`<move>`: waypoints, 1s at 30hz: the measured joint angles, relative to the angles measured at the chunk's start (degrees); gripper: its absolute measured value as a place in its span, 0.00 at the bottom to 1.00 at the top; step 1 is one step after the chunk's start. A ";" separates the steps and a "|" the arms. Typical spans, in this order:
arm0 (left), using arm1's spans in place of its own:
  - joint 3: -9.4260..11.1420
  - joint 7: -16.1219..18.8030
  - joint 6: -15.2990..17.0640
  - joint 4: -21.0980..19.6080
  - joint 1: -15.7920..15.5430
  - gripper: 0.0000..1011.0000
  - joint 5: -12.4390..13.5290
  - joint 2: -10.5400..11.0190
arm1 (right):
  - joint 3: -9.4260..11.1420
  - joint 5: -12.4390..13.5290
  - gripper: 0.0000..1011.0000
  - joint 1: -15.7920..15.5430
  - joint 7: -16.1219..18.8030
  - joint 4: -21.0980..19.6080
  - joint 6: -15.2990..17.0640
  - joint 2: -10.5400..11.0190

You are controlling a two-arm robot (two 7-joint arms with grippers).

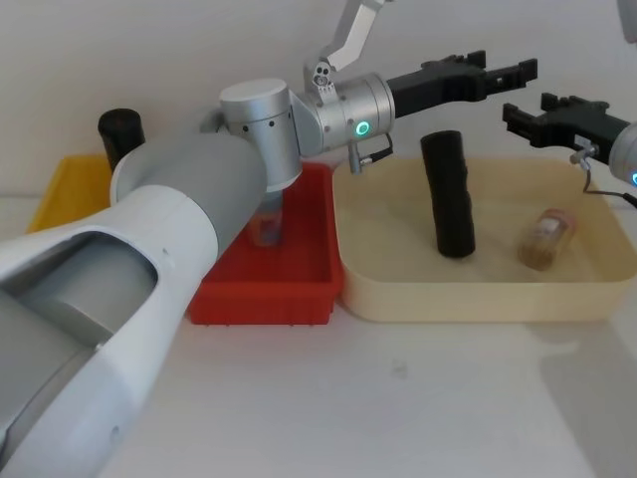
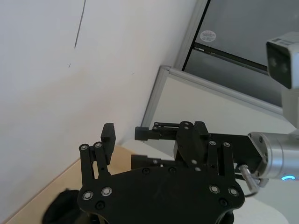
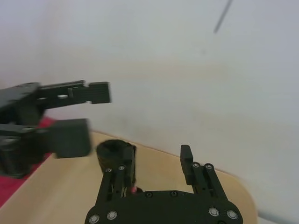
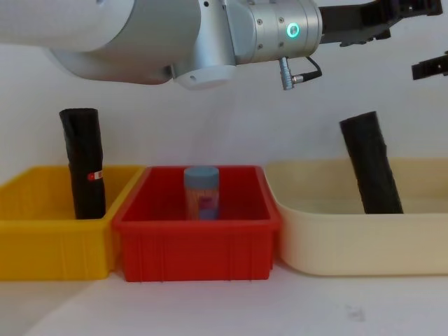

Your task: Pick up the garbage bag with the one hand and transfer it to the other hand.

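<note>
Garbage bag (image 1: 448, 194) leaning near-upright in cream tray (image 1: 378, 289), below and between open, empty left gripper (image 1: 503, 72) and right gripper (image 1: 528, 118).

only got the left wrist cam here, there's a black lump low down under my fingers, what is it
Observer: That's the upper end of a black roll leaning in the beige tray. The left gripper hangs open above the tray's far side, facing the open right gripper.
Operator: is that the only roll on the table
Observer: No. A second black roll with a red label band stands in the yellow bin, at the far left beyond the red bin.
</note>
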 joint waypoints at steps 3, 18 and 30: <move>0.00 0.00 0.00 0.00 0.00 0.99 0.00 0.00 | 0.46 -0.02 0.59 0.13 -0.37 0.72 0.12 -0.05; 0.00 0.00 0.00 0.00 0.00 0.99 0.00 0.00 | 1.52 -0.10 0.80 0.40 -1.33 2.41 0.32 -0.16; 0.00 0.00 0.00 0.00 0.00 0.99 0.00 0.00 | 1.80 -0.11 0.99 0.46 -1.53 2.85 0.37 -0.21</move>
